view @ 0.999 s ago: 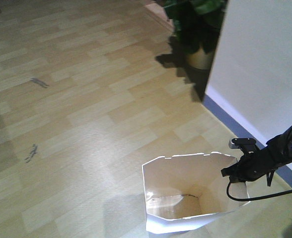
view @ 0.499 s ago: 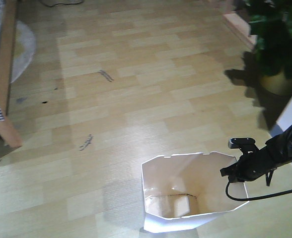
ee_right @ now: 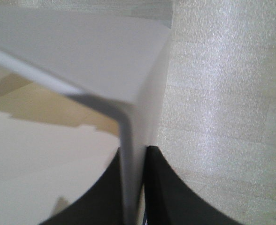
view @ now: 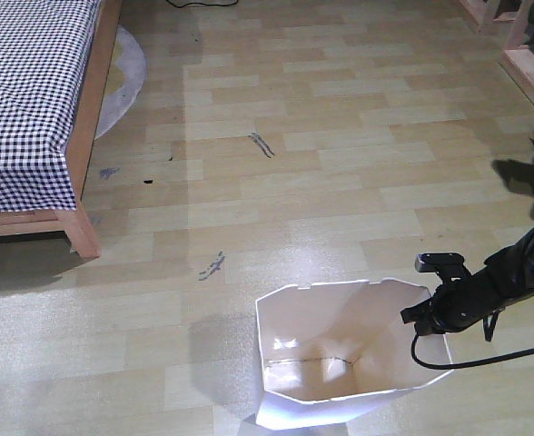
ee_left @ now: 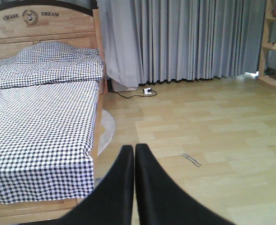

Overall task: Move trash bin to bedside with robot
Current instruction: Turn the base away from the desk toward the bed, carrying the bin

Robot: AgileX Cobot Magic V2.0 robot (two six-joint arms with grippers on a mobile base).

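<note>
The trash bin (view: 326, 331) was held upright off the floor, well apart from the bed (view: 31, 100), out beyond its foot-end corner. The right gripper (view: 423, 318) was set on the rim farthest from the bed, so the bin lay between jaws and bed. Only the right wrist view showed those jaws clamped on the thin wall. The left gripper (ee_left: 134, 149), jaws together and empty, was seen only by its own camera.

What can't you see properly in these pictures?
1. Bin base: front view, underside hidden by the bin's own walls.
2. Bed: front view, mostly past the left edge.
3. Right tool: front view, too dark and small to show its fingers.
4. Bin rim: right wrist view, blurred from closeness.
</note>
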